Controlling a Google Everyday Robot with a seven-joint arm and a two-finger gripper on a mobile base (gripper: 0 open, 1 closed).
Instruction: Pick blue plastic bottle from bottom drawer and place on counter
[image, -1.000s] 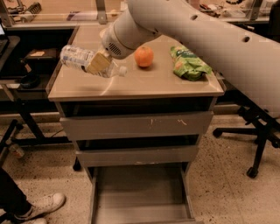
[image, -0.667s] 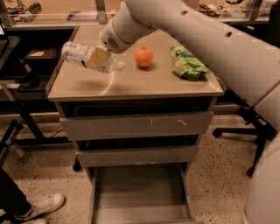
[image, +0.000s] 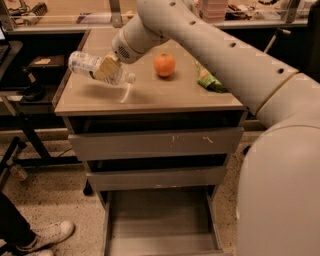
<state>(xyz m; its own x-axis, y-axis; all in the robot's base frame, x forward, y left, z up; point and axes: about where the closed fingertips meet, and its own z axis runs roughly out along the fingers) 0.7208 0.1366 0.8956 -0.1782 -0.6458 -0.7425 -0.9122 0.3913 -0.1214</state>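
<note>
My gripper (image: 106, 68) is over the left part of the counter (image: 165, 92), shut on the blue plastic bottle (image: 88, 65). The bottle is tilted, its white cap (image: 131, 78) pointing down to the right, close above the counter top. Its base sticks out past the counter's left edge. The bottom drawer (image: 160, 237) stands pulled open below, and its grey floor holds nothing that I can see. My white arm crosses the right side of the view.
An orange (image: 164, 64) sits on the counter at mid-back. A green crinkled snack bag (image: 209, 78) lies to its right, partly behind my arm. A dark desk and stand are to the left. A person's shoe (image: 47, 235) is at bottom left.
The gripper with the bottle has stayed over the counter's left side and the bottle sits slightly lower and more tilted. My arm now fills more of the right side of the view.
</note>
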